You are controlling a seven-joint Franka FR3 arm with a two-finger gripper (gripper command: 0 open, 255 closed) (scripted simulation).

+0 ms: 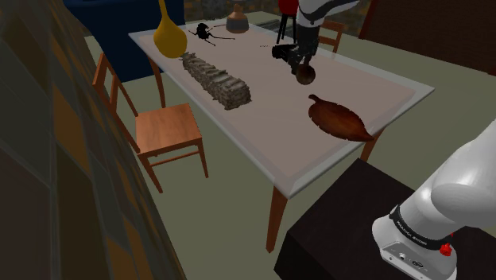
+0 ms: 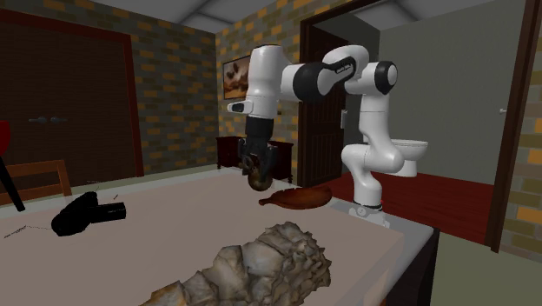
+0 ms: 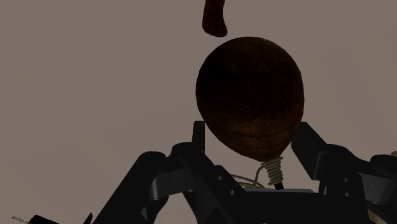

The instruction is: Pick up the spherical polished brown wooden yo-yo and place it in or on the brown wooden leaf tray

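Gripper point(image 1: 301, 68) grips the dark brown yo-yo point(image 1: 305, 76) at upper centre of the shoulder view. It is hard to tell whether the yo-yo clears the table point(image 1: 262, 119). Leaf tray point(image 1: 340, 119) lies right of centre. In the wrist view the frame edge cuts it to a tip.

The arm point(image 2: 380, 122) comprises glossy white rounded link shells joined by dark grey joint bands. At lower right of the shoulder view, a white link point(image 1: 453, 199) carries a black ring, small printed lettering and a red knob point(image 1: 446, 249). The gripper point(image 3: 251, 130) is all-black and angular.
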